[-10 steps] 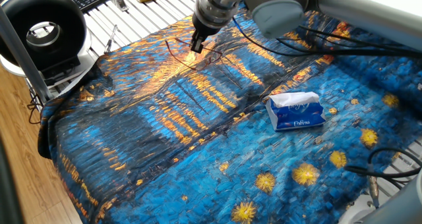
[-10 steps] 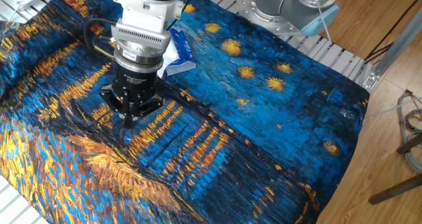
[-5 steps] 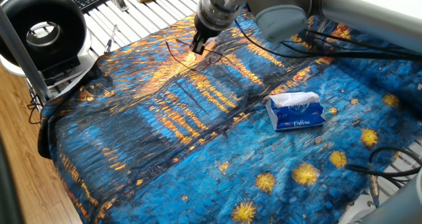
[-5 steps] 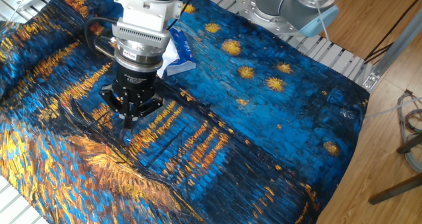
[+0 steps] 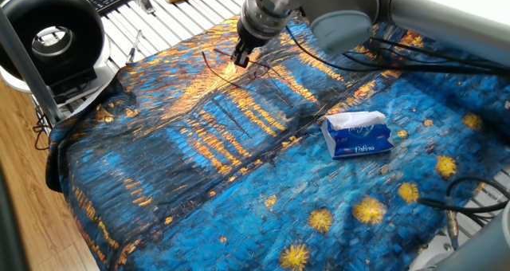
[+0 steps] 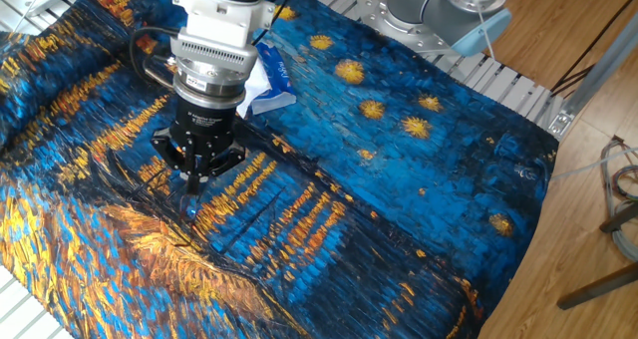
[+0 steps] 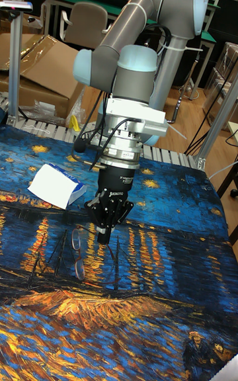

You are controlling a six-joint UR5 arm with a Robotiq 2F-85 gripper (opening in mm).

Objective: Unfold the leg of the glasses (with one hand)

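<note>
The glasses hang from the gripper above the painted blue-and-orange cloth, thin dark rims with clear lenses, one lens nearer the tissue pack than the other. In one fixed view the glasses show only as faint thin lines, with a thin leg curving off to the left. The hand, my black gripper, points down at a slant just right of the lenses, its tip well above the cloth. Its fingers are pressed together to a point. I cannot see which part of the glasses is pinched between them. The gripper also shows from above, where it hides the glasses.
A blue-white tissue pack lies on the cloth a short way from the gripper. A black ring-shaped device stands off the cloth's left corner. Cables trail at the right. Another arm's base is beyond the far edge.
The gripper has crept a little to the right and down in one fixed view. The glasses and tissue pack show no clear movement.
</note>
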